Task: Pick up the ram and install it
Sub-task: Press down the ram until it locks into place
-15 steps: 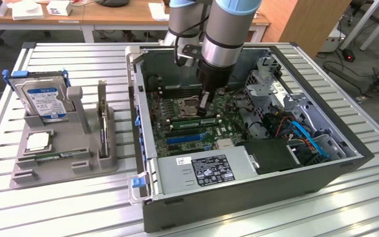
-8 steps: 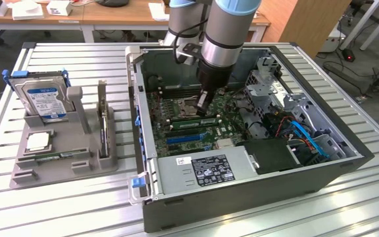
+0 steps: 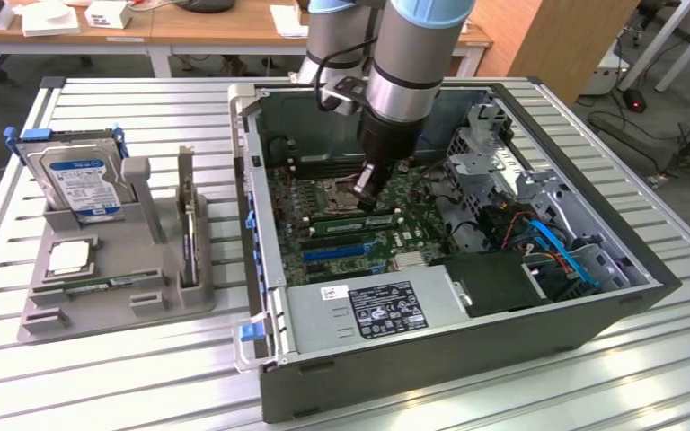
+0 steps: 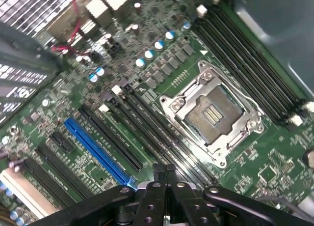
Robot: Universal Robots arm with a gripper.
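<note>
While the gripper (image 3: 370,203) is seen clenched, empty, above the motherboard (image 3: 358,215) in the exterior view, the ram (image 3: 96,283) lies in the grey holder (image 3: 118,296) near the table's (image 3: 105,377) exterior-view-left edge; the CPU socket (image 4: 211,115) is resolved by the wrist view.

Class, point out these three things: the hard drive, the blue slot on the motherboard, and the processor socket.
hard drive (image 3: 82,184), exterior view, on its blue label.
blue slot (image 4: 95,150), wrist view, mid-length of the slot.
processor socket (image 4: 211,115), wrist view, centre contacts.
</note>
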